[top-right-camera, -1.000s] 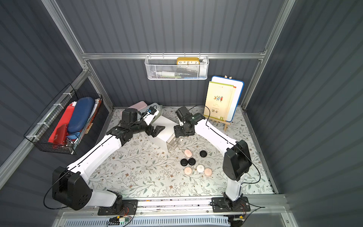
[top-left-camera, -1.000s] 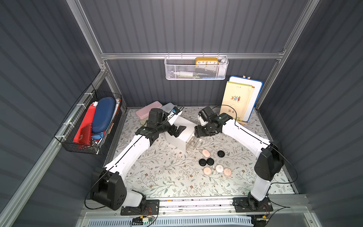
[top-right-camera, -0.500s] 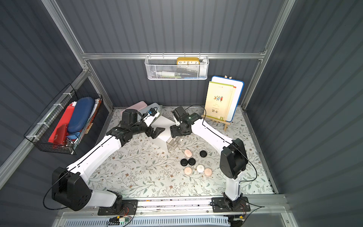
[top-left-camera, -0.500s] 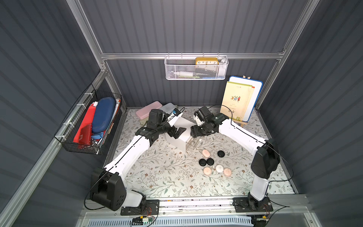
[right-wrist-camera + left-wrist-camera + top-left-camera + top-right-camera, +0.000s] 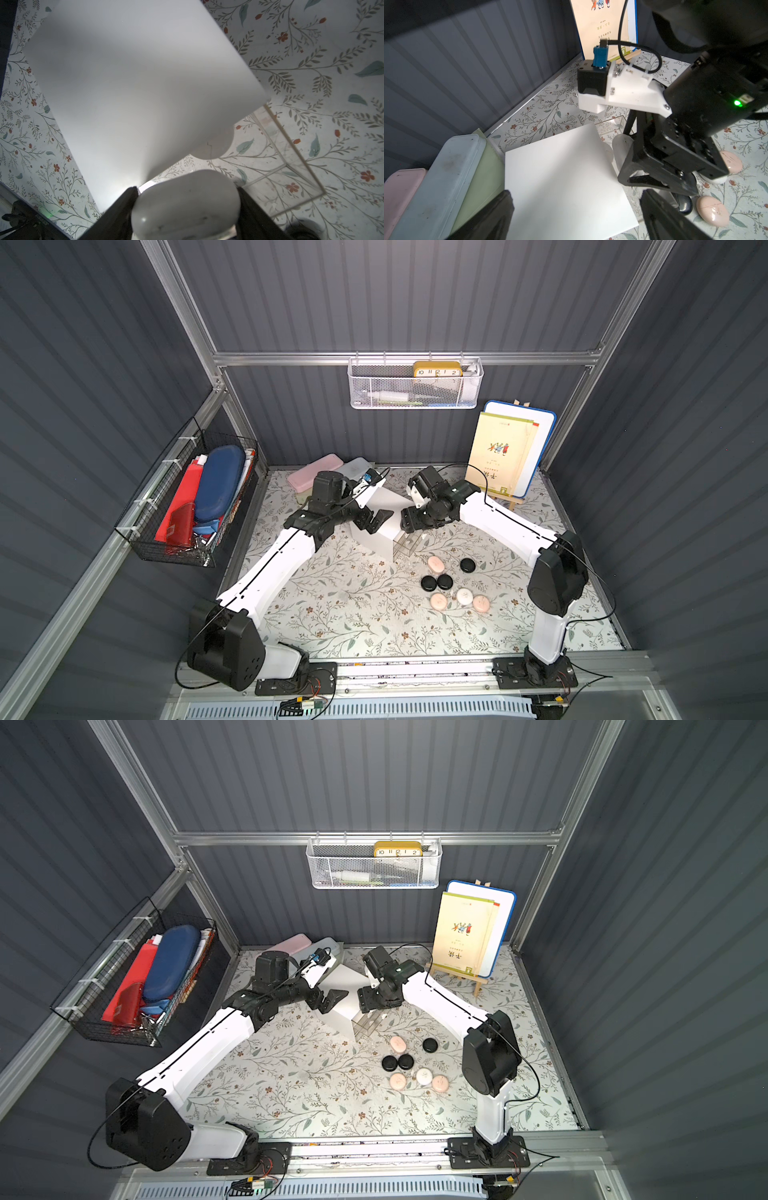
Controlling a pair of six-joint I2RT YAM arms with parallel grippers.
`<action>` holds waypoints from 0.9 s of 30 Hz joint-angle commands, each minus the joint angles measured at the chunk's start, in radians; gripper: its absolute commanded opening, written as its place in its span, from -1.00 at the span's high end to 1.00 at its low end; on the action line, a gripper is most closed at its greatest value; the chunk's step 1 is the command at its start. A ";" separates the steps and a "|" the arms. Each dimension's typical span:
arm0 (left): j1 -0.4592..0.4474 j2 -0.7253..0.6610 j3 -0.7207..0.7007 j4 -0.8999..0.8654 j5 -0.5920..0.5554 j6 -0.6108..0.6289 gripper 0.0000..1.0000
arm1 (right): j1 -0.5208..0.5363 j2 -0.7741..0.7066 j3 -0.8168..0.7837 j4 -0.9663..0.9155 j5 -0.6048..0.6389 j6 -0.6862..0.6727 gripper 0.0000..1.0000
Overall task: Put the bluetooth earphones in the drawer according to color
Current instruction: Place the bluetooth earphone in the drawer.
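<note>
Grips a white earphone case [image 5: 185, 207] across its width between the jaws of the right gripper [image 5: 186, 193], just above the pulled-out clear drawer [image 5: 301, 160] of the white cabinet [image 5: 124, 72], where a second white case [image 5: 216, 147] already lies. Looks light, rigid, glossy and rounded, so probably slippery: best pinched mid-body on the flatter sides. Has the jaws of the left gripper [image 5: 576, 199] spread wide over the cabinet's top, holding nothing. Finds three black cases [image 5: 444, 583], three pink cases [image 5: 435, 564] and a third white case [image 5: 464, 596] on the tabletop [image 5: 332, 605]. Shows no brand on any case; reads 10 11 12 1 2 on the yellow clock [image 5: 437, 369]; booklet [image 5: 498, 452] characters too small to make out
</note>
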 commanded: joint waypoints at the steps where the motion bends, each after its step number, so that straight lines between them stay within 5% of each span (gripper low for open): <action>1: 0.007 -0.024 -0.006 -0.018 0.018 0.019 -0.99 | 0.005 0.013 -0.008 0.007 -0.013 -0.003 -0.49; 16: 0.007 -0.021 0.000 -0.018 0.023 0.016 -0.99 | 0.008 -0.034 -0.048 0.005 0.017 -0.004 -0.60; 27: 0.007 -0.056 0.009 0.024 0.100 0.012 -0.99 | 0.004 -0.259 -0.190 0.041 0.171 0.036 -0.62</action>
